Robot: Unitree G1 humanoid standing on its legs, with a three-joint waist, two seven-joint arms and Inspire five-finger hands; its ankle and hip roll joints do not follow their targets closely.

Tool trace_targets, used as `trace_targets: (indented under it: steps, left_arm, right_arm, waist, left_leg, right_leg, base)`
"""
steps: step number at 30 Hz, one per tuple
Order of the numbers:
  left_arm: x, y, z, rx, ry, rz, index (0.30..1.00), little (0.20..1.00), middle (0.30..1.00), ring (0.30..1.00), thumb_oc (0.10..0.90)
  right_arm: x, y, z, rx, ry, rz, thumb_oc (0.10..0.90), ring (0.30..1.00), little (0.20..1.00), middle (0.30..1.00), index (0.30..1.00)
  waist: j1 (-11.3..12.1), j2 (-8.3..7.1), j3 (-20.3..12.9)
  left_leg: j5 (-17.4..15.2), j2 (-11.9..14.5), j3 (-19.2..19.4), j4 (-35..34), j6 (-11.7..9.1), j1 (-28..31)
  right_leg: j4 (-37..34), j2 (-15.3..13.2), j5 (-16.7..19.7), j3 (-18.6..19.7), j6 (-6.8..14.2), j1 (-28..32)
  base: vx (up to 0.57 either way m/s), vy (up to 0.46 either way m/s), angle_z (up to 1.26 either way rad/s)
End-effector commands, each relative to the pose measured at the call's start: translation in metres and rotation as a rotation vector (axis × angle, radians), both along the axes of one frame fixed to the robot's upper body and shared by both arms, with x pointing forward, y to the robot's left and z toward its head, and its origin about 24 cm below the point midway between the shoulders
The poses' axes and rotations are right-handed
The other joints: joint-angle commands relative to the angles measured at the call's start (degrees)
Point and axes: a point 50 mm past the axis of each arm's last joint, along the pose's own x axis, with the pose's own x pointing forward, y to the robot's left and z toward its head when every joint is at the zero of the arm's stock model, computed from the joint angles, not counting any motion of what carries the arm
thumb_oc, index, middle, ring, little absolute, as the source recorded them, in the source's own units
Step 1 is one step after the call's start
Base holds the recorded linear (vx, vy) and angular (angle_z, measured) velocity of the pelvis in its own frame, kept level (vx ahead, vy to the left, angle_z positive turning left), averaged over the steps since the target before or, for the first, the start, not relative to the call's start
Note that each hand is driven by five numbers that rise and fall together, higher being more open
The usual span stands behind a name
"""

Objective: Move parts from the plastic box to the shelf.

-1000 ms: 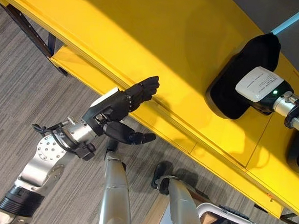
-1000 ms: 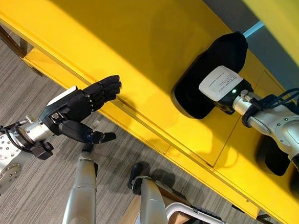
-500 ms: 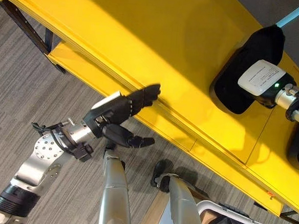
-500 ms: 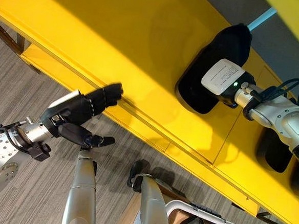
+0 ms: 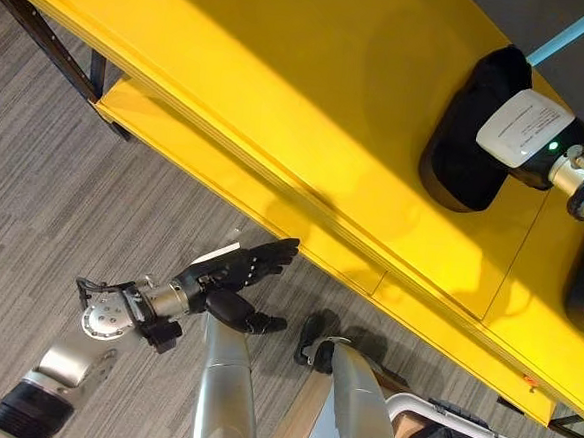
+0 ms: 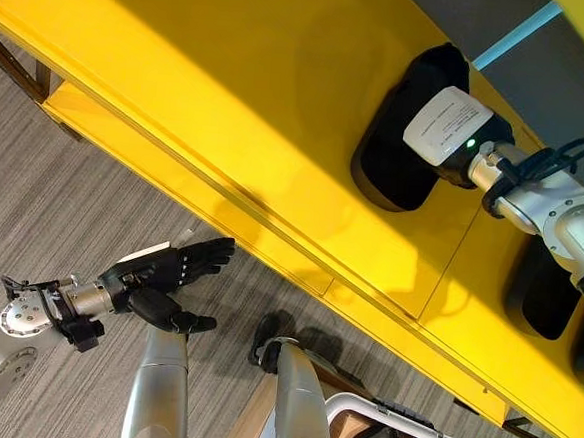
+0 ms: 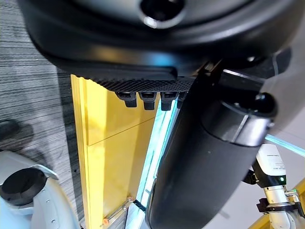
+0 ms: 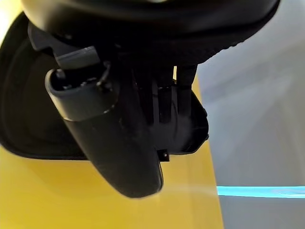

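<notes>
The fingers of the right hand (image 6: pixel 449 125) reach over a black part (image 6: pixel 403 137) on the yellow shelf (image 5: pixel 282 68); their grip on the part cannot be told, though the hand looks placed to set it flat. The left hand (image 5: pixel 230 275) hangs over the floor (image 5: pixel 44 182) with fingers straight, holding nothing. The plastic box (image 5: pixel 458 431) sits low, holding more parts.
</notes>
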Motion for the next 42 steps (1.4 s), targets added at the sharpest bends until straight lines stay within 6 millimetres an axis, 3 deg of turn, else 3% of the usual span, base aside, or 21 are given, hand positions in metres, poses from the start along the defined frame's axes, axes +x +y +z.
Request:
trace_targets:
  steps: [1,19,30,42]
  left_arm:
    - [-0.002,-0.021,0.041,-0.058,-0.177,-0.143,1.000,1.000,1.000,1.000,0.900]
    - [-0.005,-0.019,0.041,-0.067,-0.177,-0.142,1.000,1.000,1.000,1.000,0.900]
    - [-0.006,-0.018,0.040,-0.065,-0.180,-0.136,1.000,1.000,1.000,1.000,0.900]
    - [-0.008,-0.015,0.035,-0.068,-0.163,-0.128,1.000,1.000,1.000,1.000,0.900]
  right_arm:
    - [-0.033,-0.039,0.104,-0.041,-0.364,-0.180,0.900,1.000,1.000,1.000,1.000]
    - [-0.034,-0.038,0.095,-0.081,-0.315,-0.175,0.900,1.000,1.000,1.000,1.000]
    - [-0.041,-0.036,0.104,-0.080,-0.340,-0.175,0.900,1.000,1.000,1.000,1.000]
    - [-0.056,-0.052,0.121,-0.078,-0.447,-0.244,0.900,1.000,1.000,1.000,1.000]
  waist:
    - [2.1,-1.35,0.2]
    - [1.5,-1.02,-0.2]
    - [0.9,-1.46,-0.7]
    - [0.4,-2.11,-1.7]
  left_leg:
    - [-6.4,5.9,-0.5,2.6,-0.7,3.6]
    - [-6.9,5.6,0.2,3.0,-0.5,3.6]
    - [-6.5,6.0,0.6,2.1,-0.6,4.0]
    - [-7.1,6.1,1.1,2.5,-0.7,4.3]
  right_leg:
    - [2.0,-1.8,-0.8,-1.6,1.4,4.7]
    - [1.7,-2.2,-0.7,-1.2,1.6,4.8]
    - [0.3,-1.7,-0.1,-1.0,1.7,5.2]
    - [-1.7,-1.2,0.5,-0.6,1.9,6.4]
  base:
    - [0.00,0.000,0.00]
    - [0.00,0.004,0.00]
    - [0.00,0.001,0.00]
    - [0.00,0.005,-0.01]
